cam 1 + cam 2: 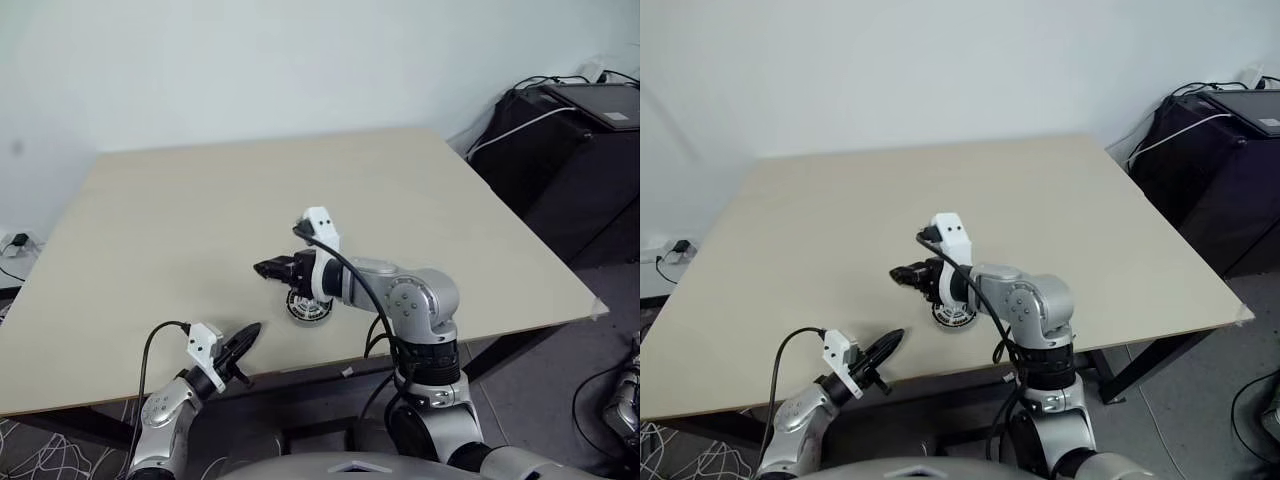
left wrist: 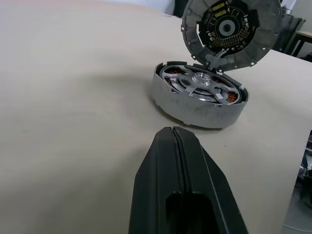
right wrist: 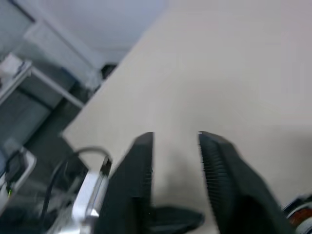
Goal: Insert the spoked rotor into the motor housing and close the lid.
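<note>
The round silver motor housing (image 2: 199,100), with the shiny spoked rotor (image 2: 201,87) seated inside and the grey lid (image 2: 231,30) raised, rests on the beige surface (image 1: 200,220). Left jaws (image 2: 173,134): fully closed, empty. Right jaws (image 3: 175,146): parted, empty.

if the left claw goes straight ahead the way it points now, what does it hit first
Most likely the housing: in the left wrist view it sits directly ahead of the shut left claw, with bare table between them. The rotor is already seated inside, and the lid stands open behind it. Depth is hard to judge.
</note>
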Robot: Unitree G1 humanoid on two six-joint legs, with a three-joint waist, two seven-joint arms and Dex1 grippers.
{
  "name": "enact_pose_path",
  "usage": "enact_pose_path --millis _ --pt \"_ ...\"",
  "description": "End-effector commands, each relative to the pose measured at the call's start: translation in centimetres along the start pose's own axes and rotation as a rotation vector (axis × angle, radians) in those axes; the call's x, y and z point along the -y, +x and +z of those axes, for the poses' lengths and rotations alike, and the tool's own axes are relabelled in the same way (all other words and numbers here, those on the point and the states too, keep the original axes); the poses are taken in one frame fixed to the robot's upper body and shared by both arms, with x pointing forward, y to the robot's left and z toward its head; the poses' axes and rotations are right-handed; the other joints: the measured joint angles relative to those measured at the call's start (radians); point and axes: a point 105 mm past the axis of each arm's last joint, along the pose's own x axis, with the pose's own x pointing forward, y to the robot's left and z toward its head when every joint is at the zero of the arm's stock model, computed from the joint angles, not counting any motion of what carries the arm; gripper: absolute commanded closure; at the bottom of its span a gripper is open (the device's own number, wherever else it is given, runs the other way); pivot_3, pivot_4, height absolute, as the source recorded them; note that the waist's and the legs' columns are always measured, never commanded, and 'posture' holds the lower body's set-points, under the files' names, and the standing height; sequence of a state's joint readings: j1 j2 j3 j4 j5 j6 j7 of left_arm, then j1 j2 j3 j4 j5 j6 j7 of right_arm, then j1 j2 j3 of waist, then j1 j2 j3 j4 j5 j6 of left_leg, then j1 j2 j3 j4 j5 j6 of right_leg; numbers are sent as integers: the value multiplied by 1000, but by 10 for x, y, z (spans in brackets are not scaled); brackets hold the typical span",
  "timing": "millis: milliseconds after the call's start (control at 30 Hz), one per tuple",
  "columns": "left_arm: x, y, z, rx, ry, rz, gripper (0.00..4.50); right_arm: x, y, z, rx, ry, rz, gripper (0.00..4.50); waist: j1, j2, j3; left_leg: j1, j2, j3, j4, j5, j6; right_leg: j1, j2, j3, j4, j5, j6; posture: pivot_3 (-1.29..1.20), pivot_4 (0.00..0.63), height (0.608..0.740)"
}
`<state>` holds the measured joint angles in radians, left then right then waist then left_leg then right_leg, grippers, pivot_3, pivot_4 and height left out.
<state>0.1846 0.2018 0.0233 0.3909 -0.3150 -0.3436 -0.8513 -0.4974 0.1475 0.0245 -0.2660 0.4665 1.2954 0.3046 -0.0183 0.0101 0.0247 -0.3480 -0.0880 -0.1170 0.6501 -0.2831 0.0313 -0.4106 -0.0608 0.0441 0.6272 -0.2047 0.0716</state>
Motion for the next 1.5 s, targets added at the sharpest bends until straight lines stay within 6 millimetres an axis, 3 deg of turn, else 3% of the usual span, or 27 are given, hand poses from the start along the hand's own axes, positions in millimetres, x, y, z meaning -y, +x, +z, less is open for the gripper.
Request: enact_pose_path --millis 33,67,300,533,700,833,1067,1367,1500 --pt "0 5 17 82 34 10 4500 5 -12 43 198 -185 -108 4199 1 0 0 0 0 0 0 0 0 0 0 0 0 0 0 0 0 740" --pt "3 5 16 85 32 10 4500 12 -16 47 221 -243 -155 4477 2 0 0 0 0 0 0 0 0 0 0 0 0 0 0 0 0 740" --pt "27 1 18 107 35 -4 4500 72 -49 48 274 -496 -505 4477 6 -1 0 0 0 1 -1 -1 1 0 -1 0 -1 -1 -1 0 0 740" --pt "27 1 23 118 60 -23 4500 131 -87 6 159 -493 -727 4477 8 -1 0 1 1 1 0 0 1 2 0 0 -1 -3 -1 0 0 740" --pt "27 6 24 113 76 -38 4500 152 -100 -29 75 -437 -777 4477 7 -1 0 1 1 1 0 0 1 2 0 0 -1 -2 0 0 0 740" --pt "28 7 22 102 87 -45 4500 154 -100 -48 35 -429 -774 4477 8 -1 0 1 1 1 0 0 1 3 0 0 -1 -2 0 0 0 740" --pt "24 5 21 92 78 -44 4500 135 -87 -51 96 -379 -689 4477 9 -1 1 1 1 1 1 0 1 3 0 0 -1 -3 0 0 0 740" --pt "23 15 37 110 85 -9 4500 82 -62 -51 164 -372 -341 4477 9 -2 1 1 1 1 0 0 1 3 0 0 -1 -2 0 0 0 740" --pt "20 17 38 105 84 15 4500 75 -59 -52 160 -366 -286 4477 9 -2 1 2 1 1 1 0 1 4 0 0 -1 -2 0 0 0 740"
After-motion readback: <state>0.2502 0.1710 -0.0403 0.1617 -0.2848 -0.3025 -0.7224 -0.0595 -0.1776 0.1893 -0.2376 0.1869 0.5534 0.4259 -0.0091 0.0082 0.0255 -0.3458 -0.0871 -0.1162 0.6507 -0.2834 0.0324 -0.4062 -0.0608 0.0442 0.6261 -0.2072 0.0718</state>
